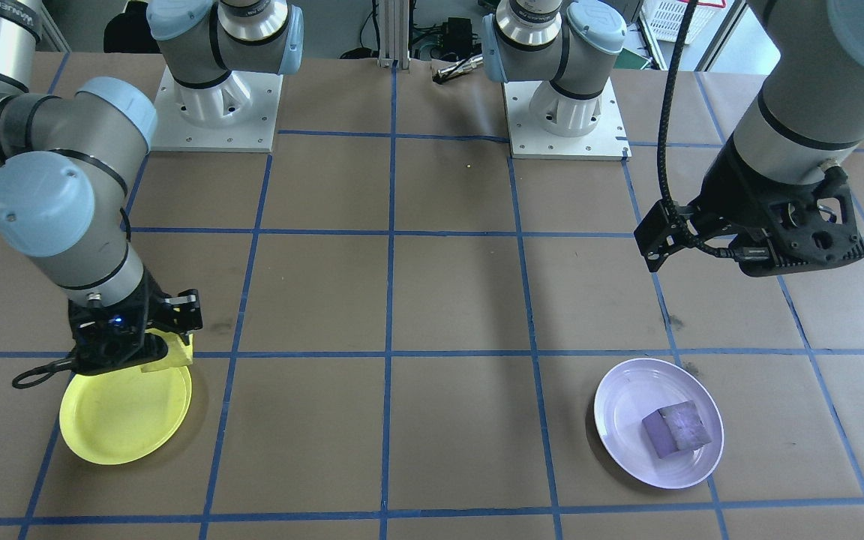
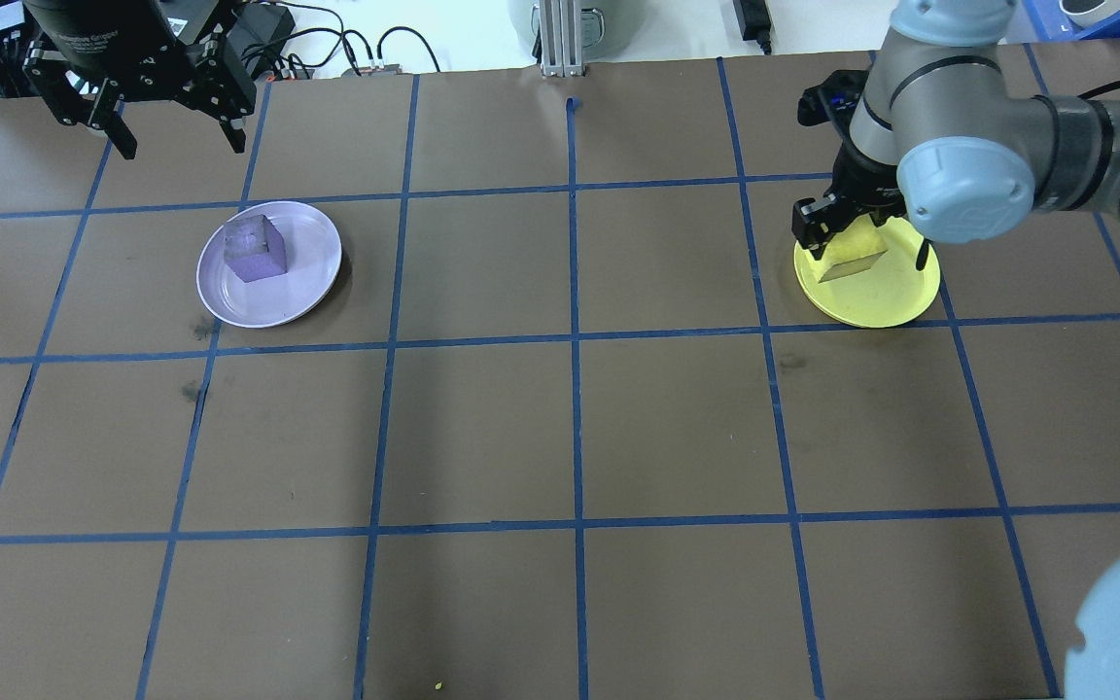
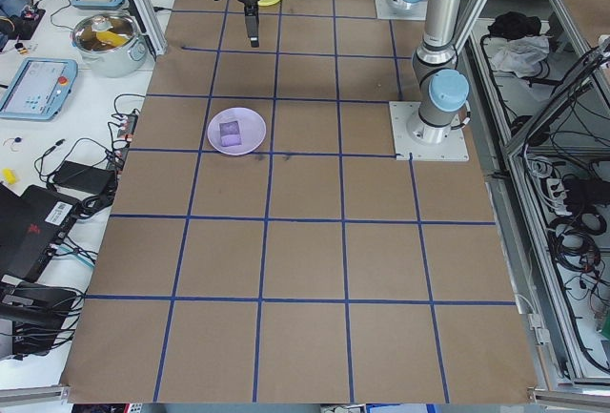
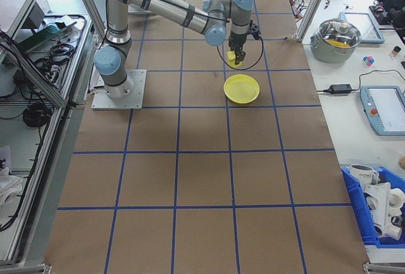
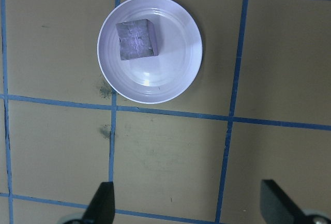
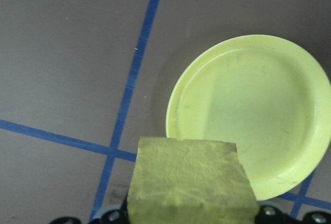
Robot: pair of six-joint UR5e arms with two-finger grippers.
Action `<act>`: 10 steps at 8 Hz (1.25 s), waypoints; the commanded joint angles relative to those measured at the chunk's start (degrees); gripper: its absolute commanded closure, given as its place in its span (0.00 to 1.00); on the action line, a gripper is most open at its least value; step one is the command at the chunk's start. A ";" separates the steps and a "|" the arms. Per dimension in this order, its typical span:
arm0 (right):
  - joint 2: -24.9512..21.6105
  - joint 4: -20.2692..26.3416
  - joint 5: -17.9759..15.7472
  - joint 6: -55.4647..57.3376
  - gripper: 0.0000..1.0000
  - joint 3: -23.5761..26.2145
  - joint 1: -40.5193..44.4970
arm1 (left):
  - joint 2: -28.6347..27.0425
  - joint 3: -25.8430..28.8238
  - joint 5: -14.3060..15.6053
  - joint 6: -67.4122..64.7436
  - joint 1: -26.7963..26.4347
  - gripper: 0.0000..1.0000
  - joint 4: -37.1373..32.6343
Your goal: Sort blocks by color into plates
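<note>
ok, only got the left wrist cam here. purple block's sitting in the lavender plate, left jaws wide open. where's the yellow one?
Observer: The yellow block is clamped in the right gripper, above the yellow plate.
Operator: landed yet?
Observer: No. From the exterior right view the block hangs clear above the plate, not resting on it.
Operator: lined up over it?
Observer: Not centred, as far as I can tell. The right wrist view shows the block over the plate's near rim, with most of the dish beyond it.
Operator: left arm in the way?
Observer: No, the left gripper hovers beside the lavender plate, far across the table.
</note>
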 commanded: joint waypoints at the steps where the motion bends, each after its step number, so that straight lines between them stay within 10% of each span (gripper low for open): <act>1: 3.99 -4.73 -1.47 -3.14 1.00 -0.40 -5.49 | 0.00 0.00 0.00 0.00 0.00 0.00 0.08; 5: 8.05 -7.74 -0.78 -3.24 0.92 -0.57 -7.26 | 0.00 0.00 0.00 0.00 0.00 0.00 0.61; 7: 8.14 -10.03 -0.77 -3.42 0.10 -1.01 -7.26 | 0.09 0.00 0.00 0.00 0.00 0.00 0.61; 10: 5.52 -9.16 -1.56 -3.24 0.00 -1.02 -7.26 | 0.17 0.00 0.09 0.00 0.00 0.00 0.69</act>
